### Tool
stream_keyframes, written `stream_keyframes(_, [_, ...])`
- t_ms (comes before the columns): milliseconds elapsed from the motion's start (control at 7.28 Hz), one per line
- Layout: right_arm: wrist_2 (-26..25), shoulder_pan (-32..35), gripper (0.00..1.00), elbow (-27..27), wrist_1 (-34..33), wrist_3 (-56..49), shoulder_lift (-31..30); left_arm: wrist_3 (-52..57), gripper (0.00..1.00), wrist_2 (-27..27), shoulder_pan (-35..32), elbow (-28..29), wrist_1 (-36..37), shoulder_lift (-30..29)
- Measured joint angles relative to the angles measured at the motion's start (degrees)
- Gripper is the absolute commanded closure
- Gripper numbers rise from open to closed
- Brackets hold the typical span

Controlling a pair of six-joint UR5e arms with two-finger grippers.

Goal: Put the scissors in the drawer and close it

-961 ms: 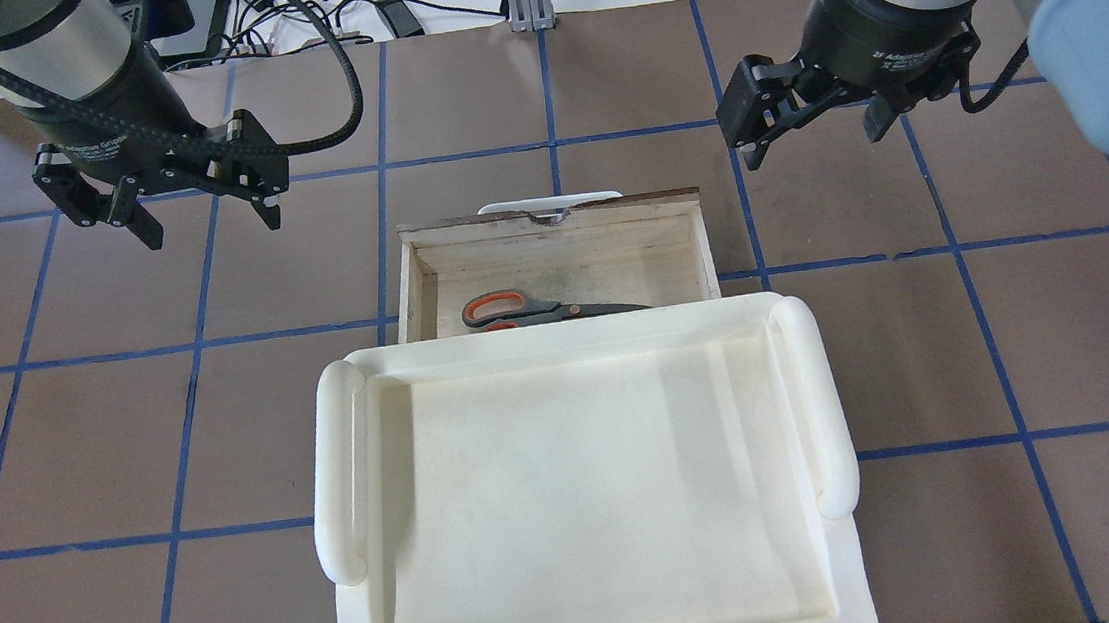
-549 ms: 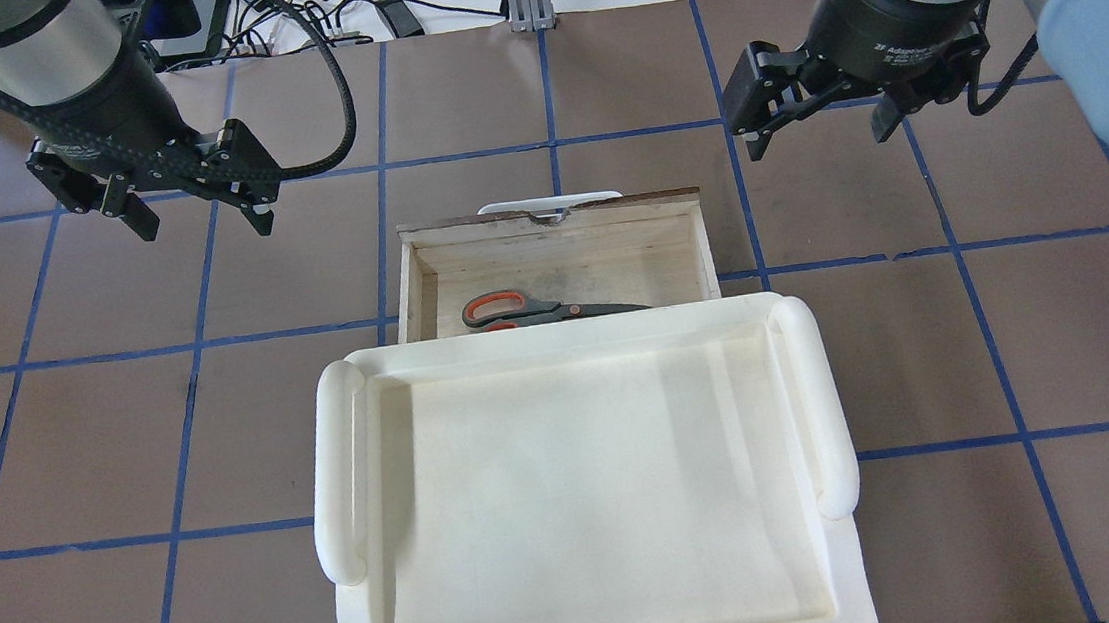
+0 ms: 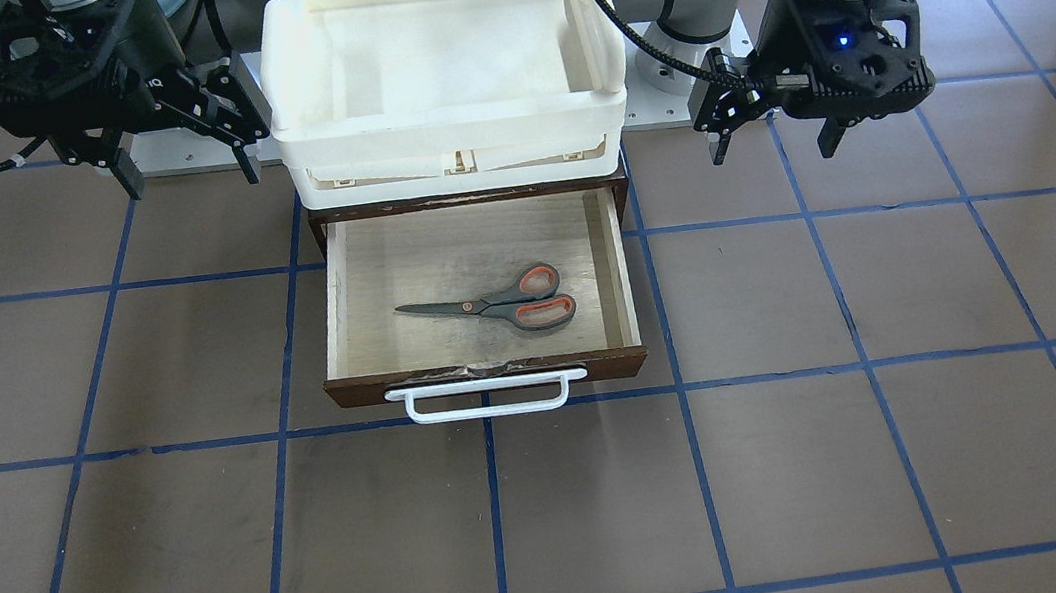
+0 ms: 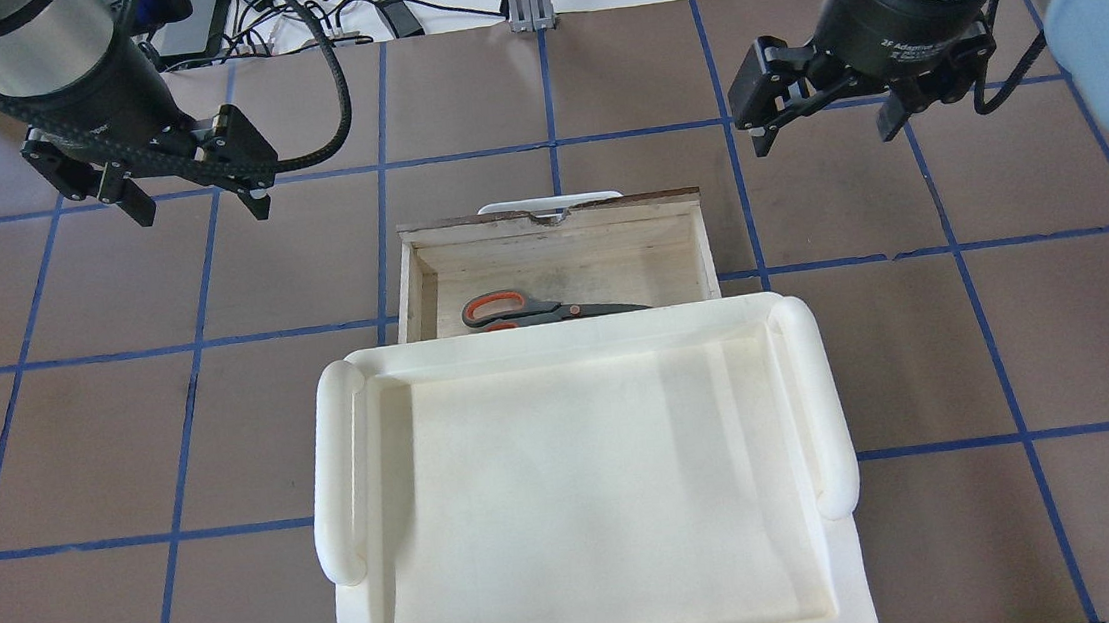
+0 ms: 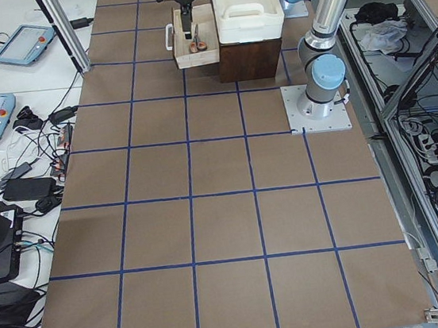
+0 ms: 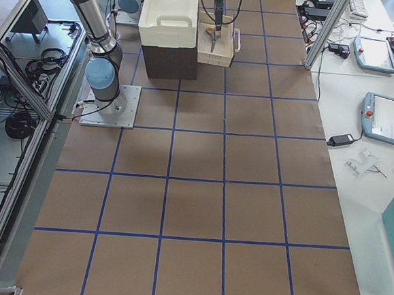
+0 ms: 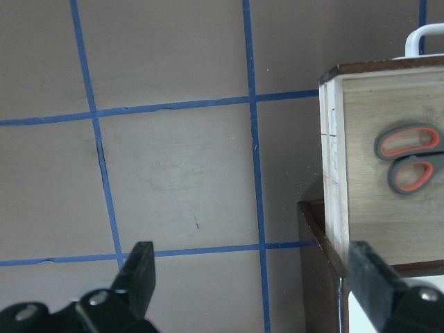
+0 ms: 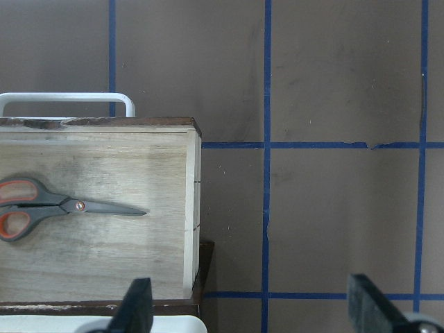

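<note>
The drawer [image 3: 424, 269] stands pulled fully out over the brown taped surface [image 3: 809, 453], its white bar handle [image 3: 487, 397] facing away from the robot. It has not moved over the last second. Its rear end sits in a dark brown cabinet [image 5: 250, 58], which carries a large white bin [image 4: 582, 510] on top.

The left gripper [image 4: 202, 210] hangs in the air off the drawer's left side, touching nothing, its jaws spread wide and empty. The right gripper [image 4: 825, 139] hangs off the right side in the same way, jaws likewise released and empty. In the overhead view both have barely moved since a second ago. This is not a lift away from the drawer.

The scissors [image 3: 499, 305] lie flat on the pale plywood floor of the drawer. Their orange-lined handles point toward the robot's left and their closed blades toward its right, exactly as they lay before.
</note>
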Motion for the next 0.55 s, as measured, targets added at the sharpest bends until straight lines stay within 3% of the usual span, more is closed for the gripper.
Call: stream_keyframes(549, [0.2,-1.0,0.00,0.3,0.2,0.0,0.0,-1.0,0.00,0.0,0.0,0.0,0.0,-0.2])
